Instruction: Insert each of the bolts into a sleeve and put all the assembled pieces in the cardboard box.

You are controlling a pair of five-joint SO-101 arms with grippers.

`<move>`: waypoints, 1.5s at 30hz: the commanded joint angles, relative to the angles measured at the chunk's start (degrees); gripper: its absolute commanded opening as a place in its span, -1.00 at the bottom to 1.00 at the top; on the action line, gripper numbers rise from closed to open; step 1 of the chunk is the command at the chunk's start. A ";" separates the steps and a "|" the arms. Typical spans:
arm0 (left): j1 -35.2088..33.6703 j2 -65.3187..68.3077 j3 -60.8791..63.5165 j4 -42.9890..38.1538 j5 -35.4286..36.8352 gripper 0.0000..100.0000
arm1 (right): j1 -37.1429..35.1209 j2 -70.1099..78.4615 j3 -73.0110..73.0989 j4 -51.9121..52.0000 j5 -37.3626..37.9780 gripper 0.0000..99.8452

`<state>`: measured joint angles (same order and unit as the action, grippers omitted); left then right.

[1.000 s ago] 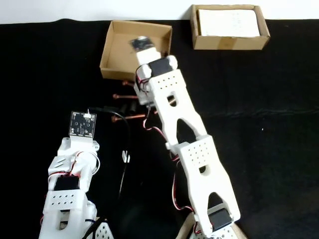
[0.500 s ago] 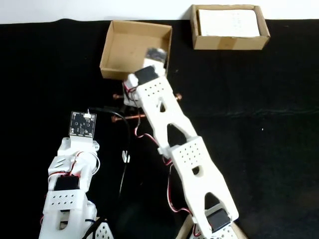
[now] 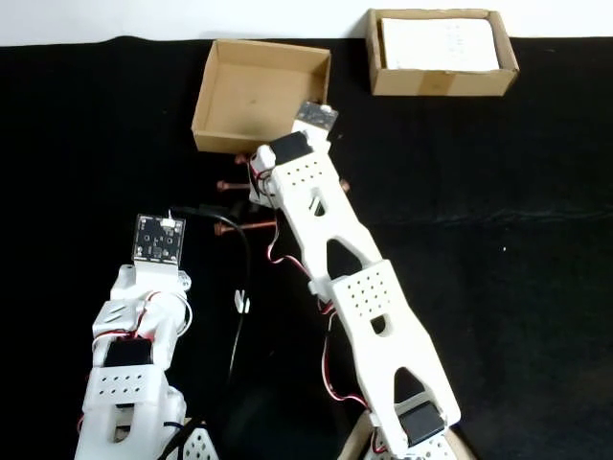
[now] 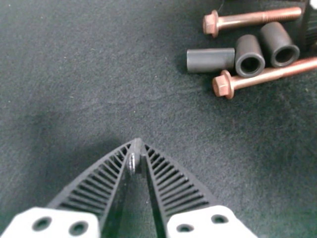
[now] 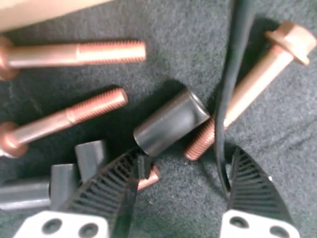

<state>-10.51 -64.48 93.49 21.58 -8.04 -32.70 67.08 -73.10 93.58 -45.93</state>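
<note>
just ahead of the right gripper [image 5: 188,153], jaws apart, a dark sleeve [image 5: 171,121] lies slanted; the left gripper [image 4: 137,148], closed, is farther.

Copper-coloured metal bolts [image 3: 244,226] and black cylindrical sleeves [image 4: 210,59] lie just before the open brown cardboard box [image 3: 254,96] (paper-filled cardboard box [image 3: 441,83] to its right).

Four sleeves [image 5: 171,121] show in the right wrist view: one lies alone and three sit in a cluster. Three bolts [image 5: 74,52] lie whole there. A fourth copper tip [image 5: 151,176] pokes out beside the lone sleeve; I cannot tell whether it is a bolt. The high view holds two cardboard boxes [image 3: 225,142] and two arms [image 3: 383,316].
</note>
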 commanded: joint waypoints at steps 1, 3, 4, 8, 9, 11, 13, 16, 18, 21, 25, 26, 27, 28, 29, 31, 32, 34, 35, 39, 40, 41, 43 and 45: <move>-0.40 -0.75 -1.45 -0.62 0.26 -0.97 | 0.66 -3.21 -5.23 1.36 0.09 -0.51; -0.40 -0.75 -1.45 -0.62 0.26 -0.97 | 0.31 -4.97 -7.60 2.07 0.09 -0.51; -0.40 -0.75 -1.45 -0.62 0.26 -0.97 | 0.22 -5.67 -8.66 2.15 0.09 -0.51; -0.40 -0.75 -1.45 -0.62 0.18 -0.97 | 0.48 -6.90 -9.98 1.54 -0.35 -0.51; -0.40 -0.75 -1.45 -0.62 0.18 -0.97 | 0.31 -6.81 -9.89 1.36 -0.35 -0.51; -0.40 -0.75 -1.45 -0.62 0.18 -0.97 | 0.22 -6.02 -9.71 0.04 -0.44 -0.51; -0.40 -0.75 -1.45 -0.62 0.18 -0.97 | 0.48 -4.09 -10.15 -2.33 -2.37 -0.51; -0.40 -0.75 -1.45 -0.62 0.18 -0.97 | 0.84 -0.92 -9.89 -4.62 -3.16 -0.51; -0.40 -0.75 -1.45 -0.62 0.09 -0.97 | 1.10 1.71 -9.89 -5.49 -3.16 -0.51; -0.40 -0.75 -1.45 -0.62 0.09 -0.97 | 1.63 5.05 -10.33 -5.76 -3.16 -0.51; -0.40 -0.75 -1.45 -0.62 0.09 -0.97 | 2.33 7.08 -10.42 -5.67 -3.16 -0.62; -0.40 -0.75 -1.45 -0.62 0.09 -0.97 | 2.51 7.16 -10.42 -5.76 -3.16 -0.68; -0.40 -0.75 -1.45 -0.62 0.09 -0.97 | 2.86 7.34 -10.42 -5.76 -3.16 -0.74; -0.40 -0.75 -1.45 -0.62 0.09 -0.97 | 3.12 7.34 -10.42 -5.67 -3.16 -0.80; -0.40 -0.75 -1.45 -0.62 0.09 -0.97 | 3.30 7.25 -10.42 -5.49 -3.16 -0.84; -0.40 -0.75 -1.45 -0.62 0.09 -0.97 | 3.74 7.25 -10.42 -5.32 -3.16 -0.86; -0.40 -0.75 -1.45 -0.62 0.09 -0.97 | 4.09 7.16 -10.42 -5.23 -3.08 -0.86; -0.40 -0.75 -1.45 -0.62 0.09 -0.97 | 4.35 7.08 -10.42 -5.23 -2.90 -0.87; -0.40 -0.75 -1.45 -0.62 0.09 -0.97 | 4.35 7.08 -10.42 -4.70 -2.73 -0.87; -0.40 -0.75 -1.45 -0.70 0.09 -0.97 | 4.00 6.99 -10.42 -0.92 -2.64 -0.87; -0.40 -0.75 -1.45 -0.70 0.09 -0.97 | 4.09 6.99 -10.51 0.22 -2.55 -0.87; -0.40 -0.75 -1.45 -0.70 0.09 -0.97 | 4.26 6.99 -10.51 1.19 -2.55 -0.87; -0.40 -0.75 -1.45 -0.70 0.09 -0.97 | 4.35 6.81 -10.86 2.86 -1.76 -0.87; -0.40 -0.75 -1.45 -0.70 0.09 -0.97 | 4.00 5.93 -12.70 4.62 2.64 -0.87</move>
<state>-10.51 -64.48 93.49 21.58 -8.04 -28.75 74.46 -83.82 95.34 -47.43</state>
